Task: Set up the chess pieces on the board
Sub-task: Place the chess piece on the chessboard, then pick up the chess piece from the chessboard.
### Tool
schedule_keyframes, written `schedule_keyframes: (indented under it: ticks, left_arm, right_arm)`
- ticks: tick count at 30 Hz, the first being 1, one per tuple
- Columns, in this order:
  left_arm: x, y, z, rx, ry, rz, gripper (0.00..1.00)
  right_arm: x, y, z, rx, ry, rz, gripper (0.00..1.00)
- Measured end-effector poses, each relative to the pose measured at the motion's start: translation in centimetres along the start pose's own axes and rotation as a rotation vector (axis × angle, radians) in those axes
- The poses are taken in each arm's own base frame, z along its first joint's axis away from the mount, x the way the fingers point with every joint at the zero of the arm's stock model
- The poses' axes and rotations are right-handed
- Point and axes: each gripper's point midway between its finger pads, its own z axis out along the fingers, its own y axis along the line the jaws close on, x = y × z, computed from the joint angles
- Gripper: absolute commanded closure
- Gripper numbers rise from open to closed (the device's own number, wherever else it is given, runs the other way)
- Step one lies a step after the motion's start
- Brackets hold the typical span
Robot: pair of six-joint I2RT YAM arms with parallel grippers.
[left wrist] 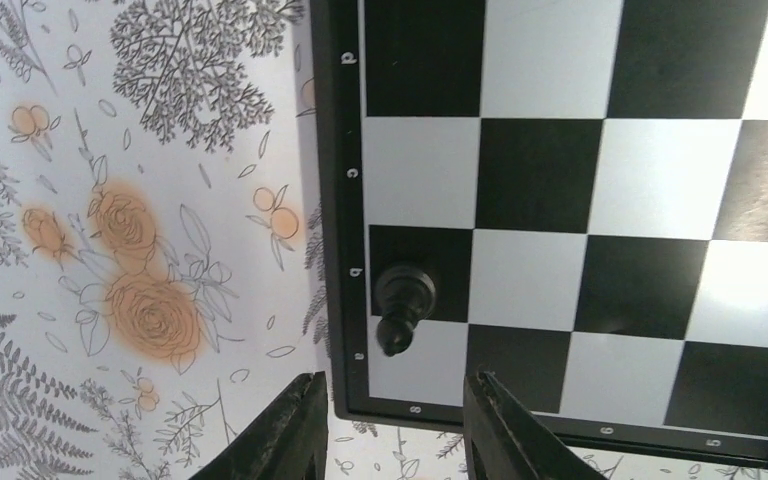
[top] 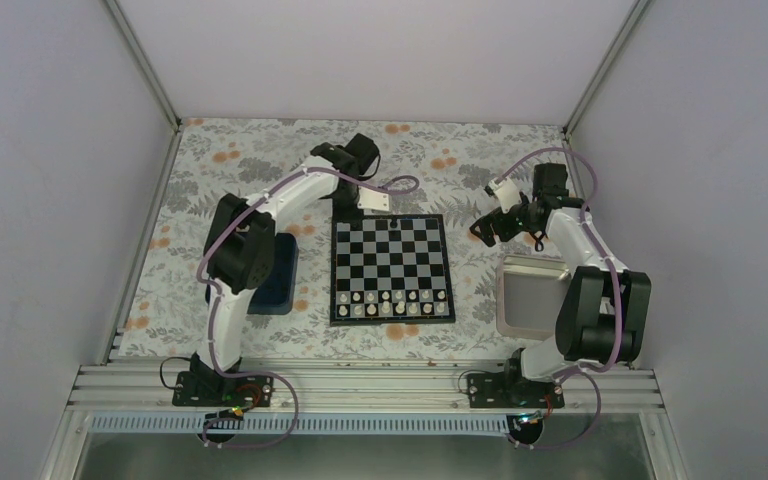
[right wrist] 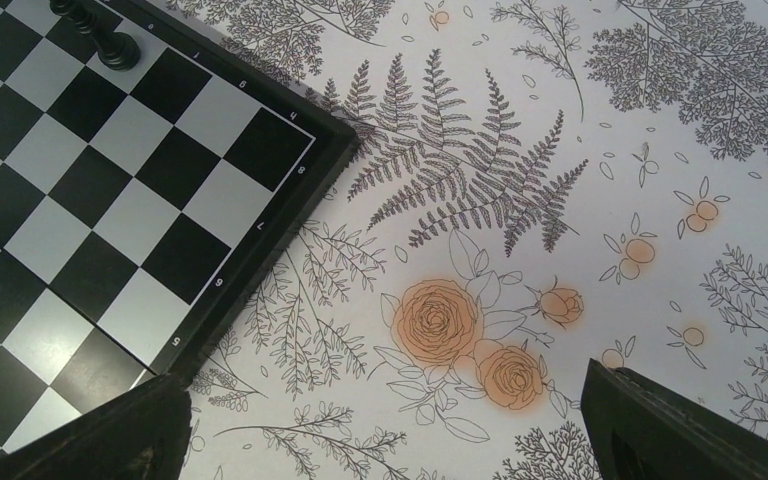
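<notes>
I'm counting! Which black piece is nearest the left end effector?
The black piece beside the board's corner, alone before the left end effector; others stand farther off.

White arm links (top: 295, 190), bulky black joints (top: 240, 250) — lilac cables (top: 416, 183) looping alongside.

The board (left wrist: 338, 250) carried white coordinate marks on its black border. In the left wrist view, the letters d, c, b, a ran along one edge and the digits 8, 6, 5 along the adjoining edge. The right wrist view showed 8, 7, 6, 5.
</notes>
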Motion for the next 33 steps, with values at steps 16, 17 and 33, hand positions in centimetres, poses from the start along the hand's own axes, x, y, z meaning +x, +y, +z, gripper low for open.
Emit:
schedule_keyframes:
  ticks: [16,17,33]
  left_arm:
    - [-0.6,1.5,0.5,-0.023,-0.014,-0.008,0.69]
    - [-0.5,1.5,0.9,-0.017,-0.01,-0.008,0.69]
    - [0.0,0.8,2.9,0.042,0.033,-0.008,0.88]
  right_arm:
    - [0.2,0.1,0.1,-0.006,0.007,-0.002,0.0]
    - [0.2,0.1,0.1,-0.006,0.007,-0.003,0.0]
    - [0.2,0.2,0.2,-0.012,0.006,-0.005,0.0]
